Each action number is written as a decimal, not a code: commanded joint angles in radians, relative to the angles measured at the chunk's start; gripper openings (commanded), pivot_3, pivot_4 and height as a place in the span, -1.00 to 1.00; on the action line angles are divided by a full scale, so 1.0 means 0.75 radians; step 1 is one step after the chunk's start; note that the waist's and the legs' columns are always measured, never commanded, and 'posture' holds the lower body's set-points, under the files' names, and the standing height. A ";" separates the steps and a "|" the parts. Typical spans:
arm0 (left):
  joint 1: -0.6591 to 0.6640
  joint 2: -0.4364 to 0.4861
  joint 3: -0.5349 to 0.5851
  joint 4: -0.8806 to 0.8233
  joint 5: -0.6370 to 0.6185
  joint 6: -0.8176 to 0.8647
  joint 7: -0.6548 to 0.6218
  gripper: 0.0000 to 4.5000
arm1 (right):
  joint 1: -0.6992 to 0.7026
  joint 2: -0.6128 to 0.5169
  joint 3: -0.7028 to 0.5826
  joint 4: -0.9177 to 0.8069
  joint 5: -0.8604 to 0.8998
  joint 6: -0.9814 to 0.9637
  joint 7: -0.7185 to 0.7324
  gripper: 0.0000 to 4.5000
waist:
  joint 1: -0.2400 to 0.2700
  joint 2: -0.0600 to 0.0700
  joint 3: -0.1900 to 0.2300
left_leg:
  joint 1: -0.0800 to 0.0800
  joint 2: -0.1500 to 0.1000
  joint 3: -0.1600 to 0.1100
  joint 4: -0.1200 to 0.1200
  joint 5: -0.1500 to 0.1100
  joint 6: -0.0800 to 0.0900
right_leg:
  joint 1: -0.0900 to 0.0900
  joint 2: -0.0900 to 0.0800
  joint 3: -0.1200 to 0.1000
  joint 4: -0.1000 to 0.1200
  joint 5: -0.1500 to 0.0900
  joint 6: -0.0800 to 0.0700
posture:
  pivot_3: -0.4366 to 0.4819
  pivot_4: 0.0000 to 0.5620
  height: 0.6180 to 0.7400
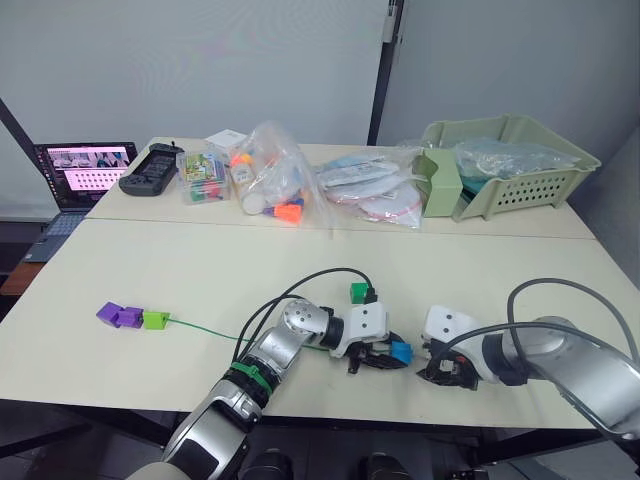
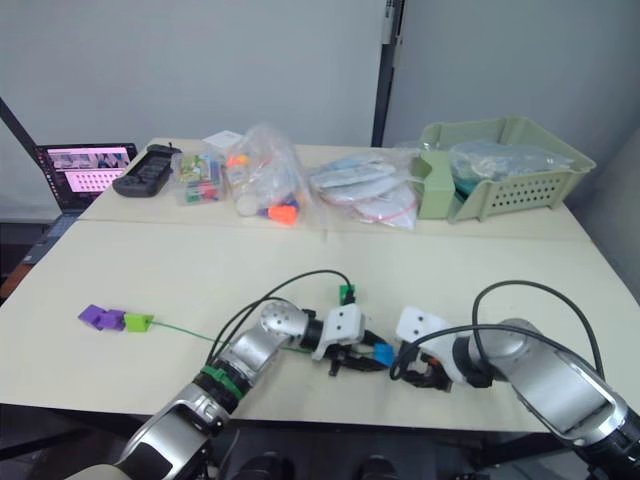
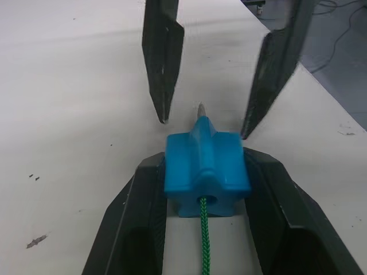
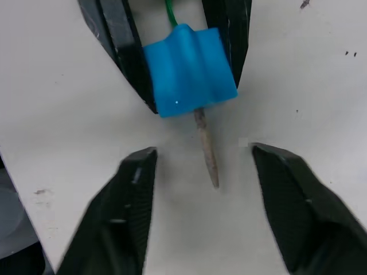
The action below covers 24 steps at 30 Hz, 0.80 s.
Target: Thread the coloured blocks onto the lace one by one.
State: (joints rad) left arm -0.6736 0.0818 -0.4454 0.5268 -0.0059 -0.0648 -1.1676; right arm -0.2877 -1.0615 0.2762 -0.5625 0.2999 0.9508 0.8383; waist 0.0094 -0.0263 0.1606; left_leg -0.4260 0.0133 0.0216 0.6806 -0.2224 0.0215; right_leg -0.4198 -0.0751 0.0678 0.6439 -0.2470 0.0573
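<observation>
the left gripper (image 3: 206, 189) is pinching the blue block (image 3: 206, 175) low over the table's (image 1: 200, 270) near edge, the lace (image 3: 203, 240) running through it, its grey tip (image 4: 207, 154) poking between the right gripper's (image 4: 203, 166) wide-spread fingers.

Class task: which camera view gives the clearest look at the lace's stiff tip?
The right wrist view: the tip pokes bare from the blue block. The left wrist view shows a stub behind the block. In the eye views it is too small to make out.
</observation>
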 commanded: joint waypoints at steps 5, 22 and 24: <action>-0.021 -0.004 0.024 -0.023 -0.023 -0.012 -0.005 -0.38 | -0.028 0.005 0.017 0.025 -0.043 -0.062 0.046 -0.99 | 0.000 0.000 0.000 | 0.000 0.000 0.000 0.000 0.000 0.000 | 0.000 0.000 0.000 0.000 0.000 0.000 | -0.05 -0.47 0.91; -0.023 0.316 0.187 -0.136 -0.120 0.030 -0.159 -0.38 | -0.044 -0.093 -0.002 0.111 -0.073 -0.147 0.217 -1.00 | -0.002 0.000 0.000 | 0.000 0.000 0.000 0.000 0.000 0.000 | -0.001 0.000 0.000 0.001 0.000 0.000 | -0.05 -0.47 0.91; 0.034 0.404 0.222 -0.216 -0.157 0.074 -0.194 -0.38 | -0.063 -0.089 0.002 0.126 -0.076 -0.163 0.240 -1.00 | -0.005 0.000 0.000 | 0.000 0.001 0.000 0.000 0.000 0.000 | -0.001 0.000 0.000 0.001 0.000 0.000 | -0.05 -0.47 0.91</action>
State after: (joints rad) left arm -0.6673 0.3534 -0.3172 0.4351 -0.0846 -0.0338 -1.2877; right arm -0.3139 -1.1189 0.2997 -0.4678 0.2487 0.8486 1.0012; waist 0.0054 -0.0262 0.1604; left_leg -0.4257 0.0141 0.0216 0.6802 -0.2224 0.0215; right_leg -0.4206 -0.0748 0.0677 0.6449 -0.2470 0.0572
